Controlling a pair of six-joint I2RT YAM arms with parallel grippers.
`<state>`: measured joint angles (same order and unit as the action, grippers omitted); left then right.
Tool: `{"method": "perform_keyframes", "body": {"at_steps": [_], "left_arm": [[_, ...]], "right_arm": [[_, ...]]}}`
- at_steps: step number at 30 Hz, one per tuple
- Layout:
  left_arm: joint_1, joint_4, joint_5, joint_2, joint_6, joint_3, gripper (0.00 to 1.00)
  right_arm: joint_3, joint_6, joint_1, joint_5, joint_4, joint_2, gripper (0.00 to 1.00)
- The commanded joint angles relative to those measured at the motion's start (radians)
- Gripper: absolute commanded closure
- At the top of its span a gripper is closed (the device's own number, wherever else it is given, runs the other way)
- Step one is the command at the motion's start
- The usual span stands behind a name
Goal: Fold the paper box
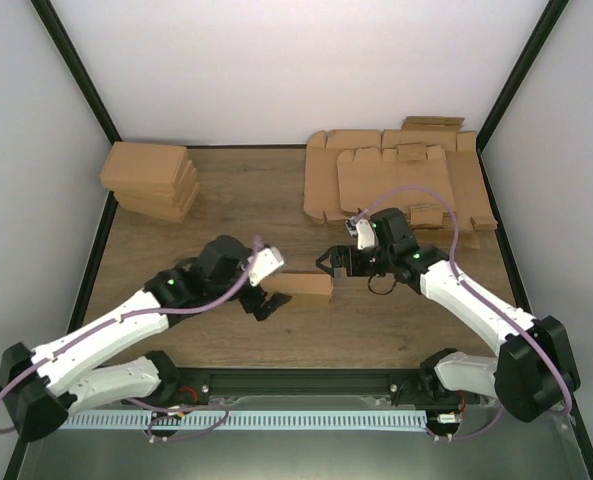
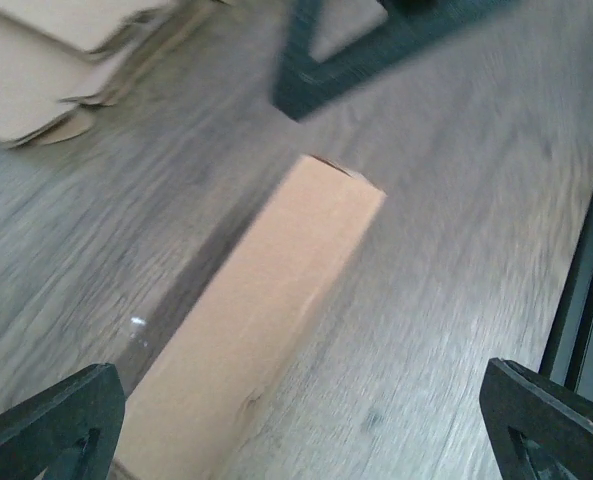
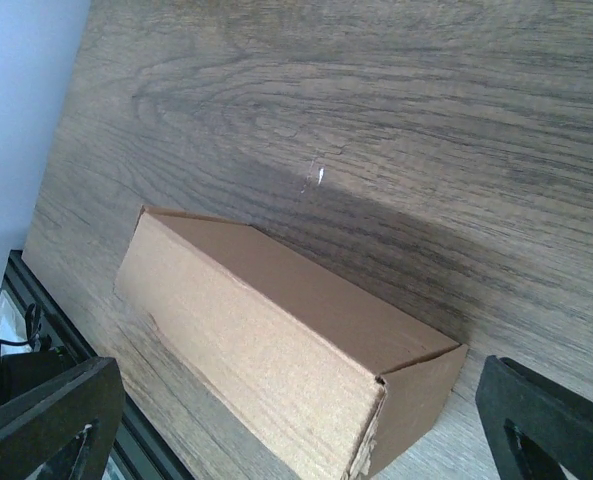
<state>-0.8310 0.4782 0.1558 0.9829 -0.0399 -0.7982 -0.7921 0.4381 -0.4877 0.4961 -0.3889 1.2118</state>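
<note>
Top external view is showing us the paper box (image 1: 301, 285), folded shut, lying on the tabletop (image 1: 256, 200) between both hands. The left arm (image 1: 106, 340) is reaching in, its left hand (image 1: 263, 302) spread fully wide just beside the box's left end, holding nothing. The right arm (image 1: 476, 305) is bending in, its right hand (image 1: 330, 263) likewise gaping wide at the box's right end, gripping nothing; whether either is touching the cardboard we cannot tell
</note>
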Motion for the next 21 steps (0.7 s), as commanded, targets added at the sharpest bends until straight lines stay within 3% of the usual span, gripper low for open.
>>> {"method": "perform_keyframes", "body": {"at_steps": [1,6,12,21], "left_arm": [[-0.054,0.111,0.01,0.132,-0.445,-0.072,0.0],[-0.047,0.121,-0.028,0.282,-0.552,-0.106,0.0],[0.018,0.129,0.051,0.374,-0.555,-0.146,0.0],[0.061,0.076,0.011,0.439,-0.551,-0.137,0.0]], "right_arm": [[-0.056,-0.016,-0.003,-0.014,-0.035,-0.041,0.0],[-0.056,-0.015,-0.003,-0.015,-0.033,-0.085,0.0],[-0.044,-0.01,-0.003,0.002,-0.025,-0.112,0.0],[-0.033,-0.029,-0.003,0.014,-0.031,-0.121,0.0]]}}
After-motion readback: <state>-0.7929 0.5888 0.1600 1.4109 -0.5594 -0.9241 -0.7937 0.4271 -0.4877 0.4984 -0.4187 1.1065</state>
